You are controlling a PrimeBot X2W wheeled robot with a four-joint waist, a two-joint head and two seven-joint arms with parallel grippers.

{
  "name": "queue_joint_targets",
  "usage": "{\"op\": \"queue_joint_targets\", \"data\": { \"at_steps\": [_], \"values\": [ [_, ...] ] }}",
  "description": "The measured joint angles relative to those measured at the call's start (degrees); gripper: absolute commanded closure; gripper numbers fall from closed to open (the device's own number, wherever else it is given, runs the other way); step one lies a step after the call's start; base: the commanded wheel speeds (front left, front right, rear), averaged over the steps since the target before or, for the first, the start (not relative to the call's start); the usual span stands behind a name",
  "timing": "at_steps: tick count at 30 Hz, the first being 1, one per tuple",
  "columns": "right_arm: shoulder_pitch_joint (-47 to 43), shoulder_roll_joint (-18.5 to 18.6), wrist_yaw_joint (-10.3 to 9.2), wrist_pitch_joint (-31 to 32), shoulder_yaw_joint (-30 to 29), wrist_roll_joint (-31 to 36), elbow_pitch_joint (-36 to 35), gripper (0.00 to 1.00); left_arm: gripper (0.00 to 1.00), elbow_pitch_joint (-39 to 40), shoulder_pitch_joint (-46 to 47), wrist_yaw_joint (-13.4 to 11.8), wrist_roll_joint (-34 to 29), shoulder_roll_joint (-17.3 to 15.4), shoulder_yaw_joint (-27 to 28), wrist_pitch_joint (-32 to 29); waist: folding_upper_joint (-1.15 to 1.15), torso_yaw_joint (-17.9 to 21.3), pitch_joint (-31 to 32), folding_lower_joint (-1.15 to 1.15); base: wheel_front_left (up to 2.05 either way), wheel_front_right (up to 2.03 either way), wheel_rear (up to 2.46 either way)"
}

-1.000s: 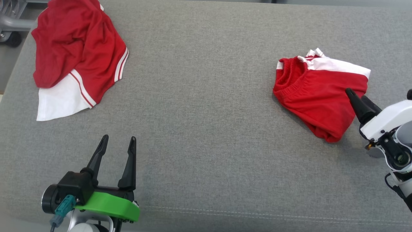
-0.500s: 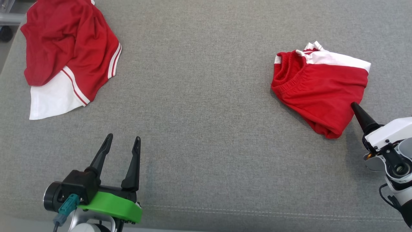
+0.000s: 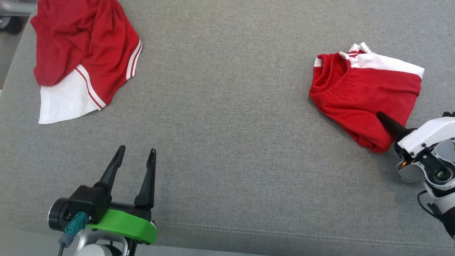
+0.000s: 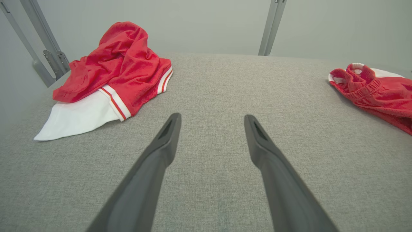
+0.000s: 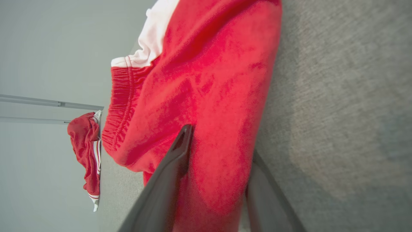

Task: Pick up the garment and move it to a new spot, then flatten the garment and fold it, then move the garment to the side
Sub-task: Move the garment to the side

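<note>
We find the right gripper (image 5: pixel 220 145) astride the near edge of the folded red knit shorts with a white side band (image 3: pixel 359 96). One finger lies on the cloth and the other at its edge, with the jaws well apart and, as we judge, clamping nothing yet. The bulk of the shorts lies straight ahead of these jaws on the grey woven surface (image 3: pixel 231 124), long axis roughly along the fingers. The left gripper (image 3: pixel 137 150), jaws fully spread and empty, has the shorts well off to its right and a crumpled red-and-white garment (image 3: pixel 81 53) ahead-left, so the right arm is nearer.
</note>
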State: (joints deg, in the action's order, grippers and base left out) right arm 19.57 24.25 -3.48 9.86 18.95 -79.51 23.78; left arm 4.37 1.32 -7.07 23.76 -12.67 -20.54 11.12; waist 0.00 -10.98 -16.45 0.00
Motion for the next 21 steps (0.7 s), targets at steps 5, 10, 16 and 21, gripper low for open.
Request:
{"op": "queue_joint_targets", "data": {
  "at_steps": [5,10,16,21],
  "values": [
    [2.4,6.3,-0.13,6.4,4.3,4.2,0.1,1.0,0.0,0.2,0.5,0.0,0.0,0.0,0.3,-0.1,0.0,-0.1,-0.3,0.0,0.0,0.0,0.0],
    [8.7,14.1,-1.56,12.9,5.4,7.6,-0.1,1.0,0.0,1.3,0.5,0.0,0.0,-0.1,0.6,-0.5,0.0,0.4,-1.3,0.0,0.0,0.0,0.0],
    [14.1,23.0,-3.22,17.6,5.5,13.2,2.1,1.0,0.0,2.2,2.0,0.3,0.0,-0.2,0.1,-1.5,0.0,0.8,-3.1,0.0,0.0,0.0,0.0],
    [16.8,27.9,-3.68,19.4,5.3,17.2,5.4,1.0,0.0,3.2,2.3,0.5,0.4,-0.3,0.1,-2.1,0.0,0.7,-5.0,0.0,0.0,0.0,0.0]
  ]
}}
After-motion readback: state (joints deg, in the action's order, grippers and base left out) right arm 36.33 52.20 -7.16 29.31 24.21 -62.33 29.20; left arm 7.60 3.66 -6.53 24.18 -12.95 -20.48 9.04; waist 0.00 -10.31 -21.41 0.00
